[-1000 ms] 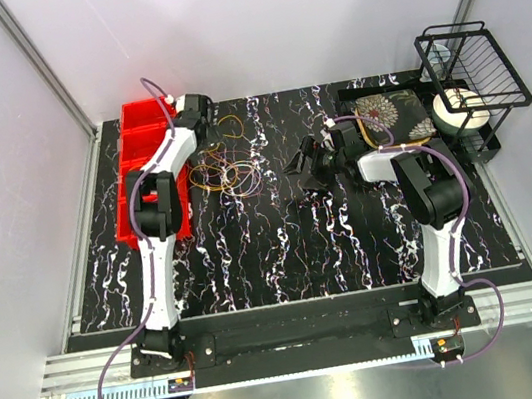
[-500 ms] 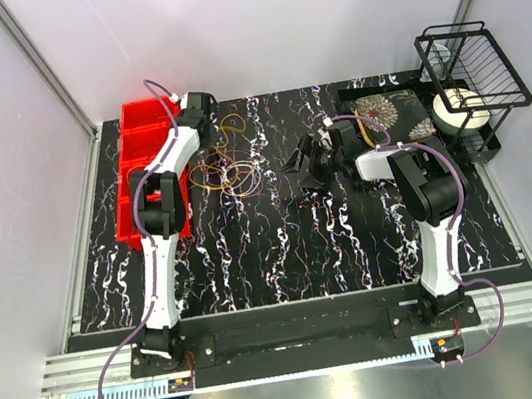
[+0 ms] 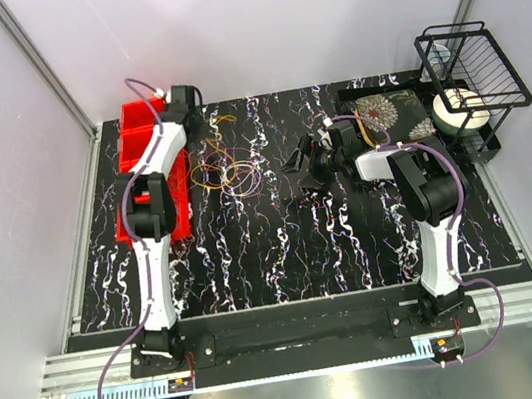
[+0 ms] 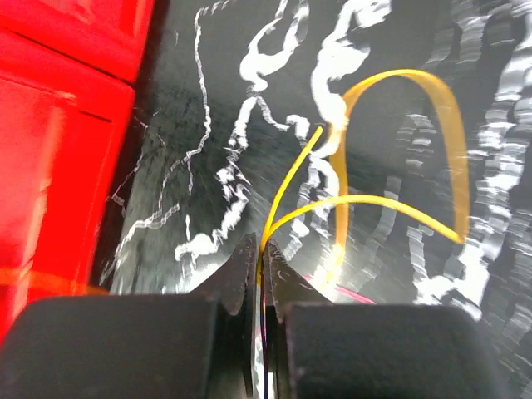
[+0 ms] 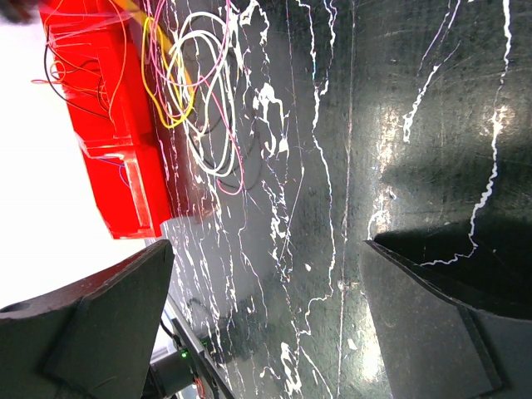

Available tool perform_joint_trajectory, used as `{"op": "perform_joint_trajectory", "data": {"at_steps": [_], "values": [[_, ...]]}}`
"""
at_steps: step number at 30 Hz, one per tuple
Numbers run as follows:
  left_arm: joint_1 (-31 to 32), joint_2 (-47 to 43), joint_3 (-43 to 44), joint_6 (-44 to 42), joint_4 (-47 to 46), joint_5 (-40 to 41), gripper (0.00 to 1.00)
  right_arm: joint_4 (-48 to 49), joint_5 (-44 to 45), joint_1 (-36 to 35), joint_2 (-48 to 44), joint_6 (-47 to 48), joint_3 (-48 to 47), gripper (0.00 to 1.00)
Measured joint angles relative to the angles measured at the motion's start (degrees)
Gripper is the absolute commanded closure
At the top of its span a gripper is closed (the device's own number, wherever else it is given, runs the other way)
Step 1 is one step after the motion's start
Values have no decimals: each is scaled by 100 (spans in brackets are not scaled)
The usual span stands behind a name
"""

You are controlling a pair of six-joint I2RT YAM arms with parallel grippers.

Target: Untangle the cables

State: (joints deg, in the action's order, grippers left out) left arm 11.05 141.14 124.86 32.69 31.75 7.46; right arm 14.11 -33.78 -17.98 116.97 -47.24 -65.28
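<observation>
Near the far-left corner, left gripper (image 4: 259,259) pinching a thin yellow cable loop (image 4: 391,204), right gripper (image 5: 266,287) hovering mid-desk, jaws gaping wide.

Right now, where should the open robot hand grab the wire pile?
Pinch one outer loop at the right edge of the cables, dropping from above beside the right gripper: loops lie flat and spread there, clear of the strand the left gripper holds.
</observation>
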Motion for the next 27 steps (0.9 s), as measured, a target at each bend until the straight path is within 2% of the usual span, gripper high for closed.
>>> {"op": "perform_joint_trajectory", "data": {"at_steps": [7,13,16,22,27], "values": [[-46,-1742,157,17,4,-138,100,4,-20,0,0,0,0,0],[-232,-3220,844,-127,-708,-87,100,15,-28,0,0,-9,2,0],[-446,-3696,905,-136,-1130,-81,100,20,-33,0,0,-15,4,0],[-684,-3952,791,-247,-1696,-85,100,20,-37,0,0,-17,4,0],[-654,-3952,647,-417,-1659,7,100,22,-39,0,0,-22,7,0]]}}
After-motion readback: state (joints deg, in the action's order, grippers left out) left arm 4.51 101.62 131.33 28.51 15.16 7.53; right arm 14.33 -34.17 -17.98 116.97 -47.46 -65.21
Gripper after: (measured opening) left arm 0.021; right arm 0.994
